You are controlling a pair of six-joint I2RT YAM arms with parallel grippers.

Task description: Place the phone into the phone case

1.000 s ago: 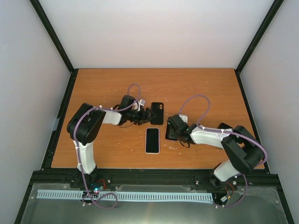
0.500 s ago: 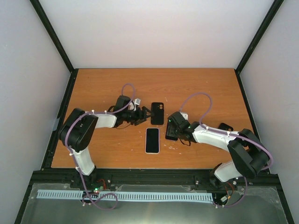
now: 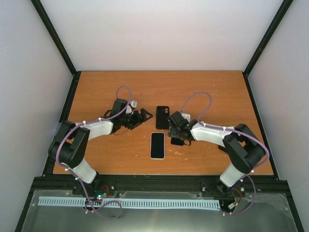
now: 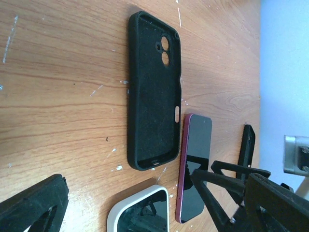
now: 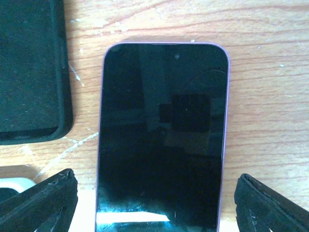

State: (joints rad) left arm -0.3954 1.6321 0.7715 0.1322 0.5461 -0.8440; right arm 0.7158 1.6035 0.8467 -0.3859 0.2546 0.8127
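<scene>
- On the orange-brown wooden worktop lies a black rubbery phone case. It is flat, hollow side up, with nothing in it.
- Just beside the case lies a dark phone with a purple edge, screen up. It is not in the case yet.
- Near both lies a dark phone with a white edge, flat as well.
- The right arm's fingers are spread wide, one on each side of the purple phone. They hold nothing and do not touch it.
- The left arm's fingers are wide open too and hold nothing. They sit near the case, apart from it.
- What could go wrong: the phone is thin and lies flat, so the fingers may slip off its smooth sides and only push it along.
- A push could knock it into the case or the white phone, since all three lie close.
- If nothing holds the case down, it may slide away when the phone is pressed in, leaving a corner out.
- If the phone goes in the wrong way round, its camera will miss the two round holes.
</scene>
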